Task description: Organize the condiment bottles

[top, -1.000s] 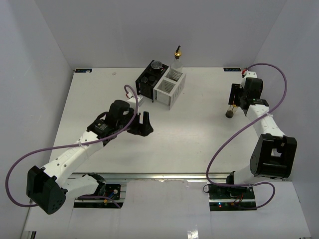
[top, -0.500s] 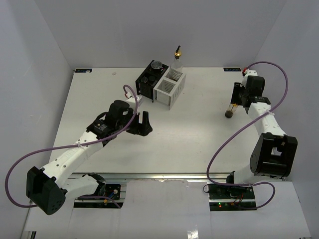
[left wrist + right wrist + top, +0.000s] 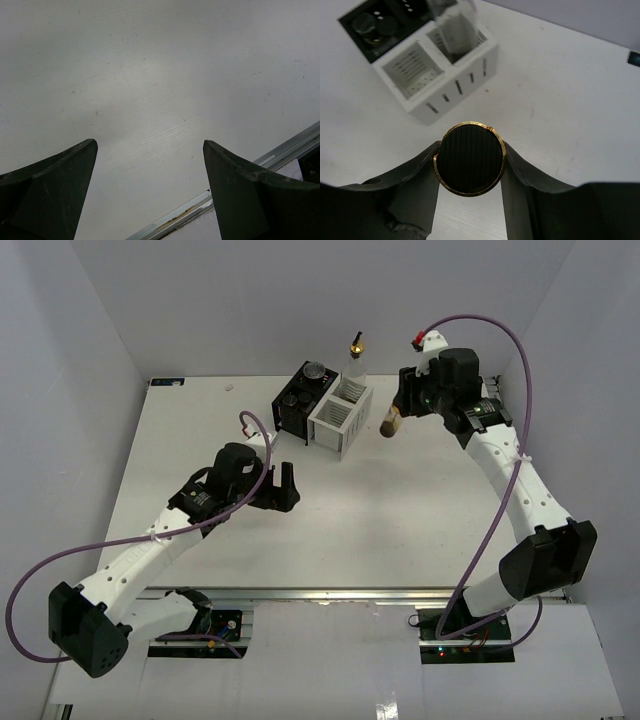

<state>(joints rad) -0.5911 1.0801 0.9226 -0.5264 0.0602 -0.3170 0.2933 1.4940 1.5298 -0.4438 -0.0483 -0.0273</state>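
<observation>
My right gripper [image 3: 400, 412] is shut on a small brown bottle [image 3: 389, 421] and holds it in the air just right of the white rack [image 3: 340, 416]. In the right wrist view the bottle's dark round end with a gold rim [image 3: 471, 158] sits clamped between the fingers [image 3: 417, 172]. A clear bottle with a brass spout [image 3: 356, 360] stands in the white rack's far cell. The black rack [image 3: 298, 402] holds dark-lidded jars and a grey-lidded shaker [image 3: 315, 370]. My left gripper [image 3: 283, 488] is open and empty, well above the bare table [image 3: 150, 90].
The white rack's near cell [image 3: 412, 67] is empty in the right wrist view, with the black rack [image 3: 375, 25] beside it. The table's metal front edge [image 3: 225, 190] shows in the left wrist view. White walls enclose the table.
My right arm has lifted the brown bottle from the right side of the table and swung it left and back to beside the white rack. The left arm shifted only slightly.
</observation>
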